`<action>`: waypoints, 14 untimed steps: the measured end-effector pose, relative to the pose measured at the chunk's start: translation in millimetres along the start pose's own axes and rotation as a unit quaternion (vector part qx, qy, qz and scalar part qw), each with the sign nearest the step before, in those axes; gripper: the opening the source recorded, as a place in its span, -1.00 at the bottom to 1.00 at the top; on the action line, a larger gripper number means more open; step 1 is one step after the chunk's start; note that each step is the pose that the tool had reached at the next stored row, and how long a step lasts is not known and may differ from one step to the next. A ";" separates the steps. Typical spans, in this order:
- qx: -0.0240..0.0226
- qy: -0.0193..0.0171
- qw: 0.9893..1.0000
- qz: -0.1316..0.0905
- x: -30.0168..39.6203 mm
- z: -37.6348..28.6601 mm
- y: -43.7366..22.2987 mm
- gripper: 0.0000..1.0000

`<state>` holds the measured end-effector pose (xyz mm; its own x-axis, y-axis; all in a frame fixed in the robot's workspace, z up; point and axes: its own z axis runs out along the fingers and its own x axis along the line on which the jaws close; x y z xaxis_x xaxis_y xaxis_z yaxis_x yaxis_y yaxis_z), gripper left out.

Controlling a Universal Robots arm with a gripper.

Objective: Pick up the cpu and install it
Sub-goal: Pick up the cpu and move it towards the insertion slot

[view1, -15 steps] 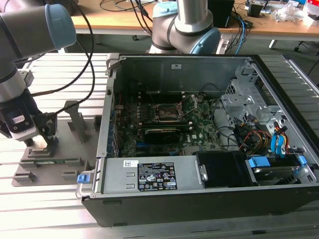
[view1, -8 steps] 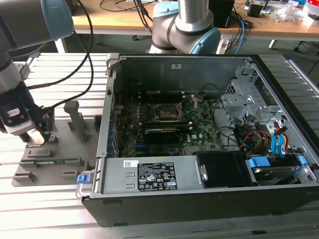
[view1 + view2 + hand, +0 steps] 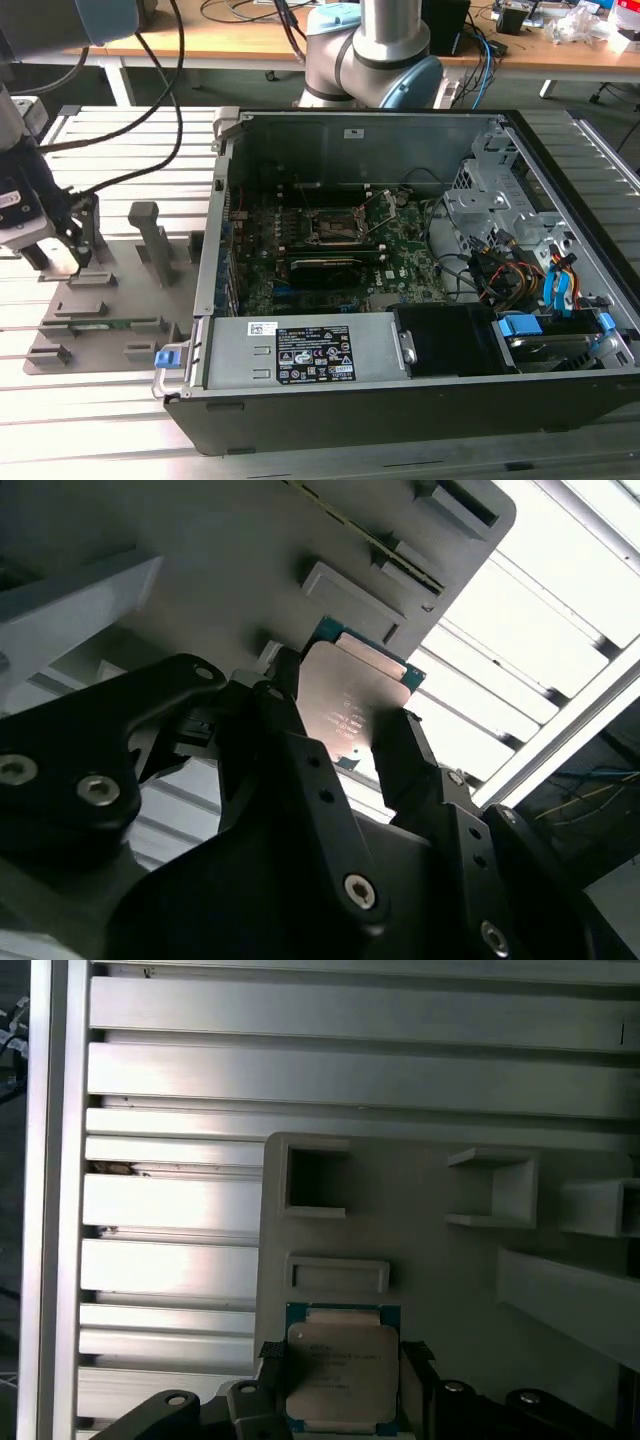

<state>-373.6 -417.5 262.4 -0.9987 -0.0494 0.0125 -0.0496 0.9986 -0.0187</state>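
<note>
While your arm hangs low at the exterior view's left, its end effector is clamped on the cpu.
Exterior view: you see the wrist pointing straight down onto the grey fixture plate on the worktop, beside the open computer case. In both wrist views, the black fingers press two opposite edges of the square cpu, which lies flat, metal plate up, parallel to the fixture plate.
</note>
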 end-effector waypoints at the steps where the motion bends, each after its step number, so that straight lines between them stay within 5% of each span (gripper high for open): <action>1: 0.000 0.000 1.000 0.000 0.1 -4.8 -0.1 0.08; 10: 0.000 0.000 1.000 0.000 0.7 -52.0 -0.9 0.08; 14: 0.000 0.000 1.000 0.000 0.8 -67.3 -1.2 0.08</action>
<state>-373.6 -417.4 329.8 -0.9987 -0.0494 0.0124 -0.0496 0.9986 -0.0187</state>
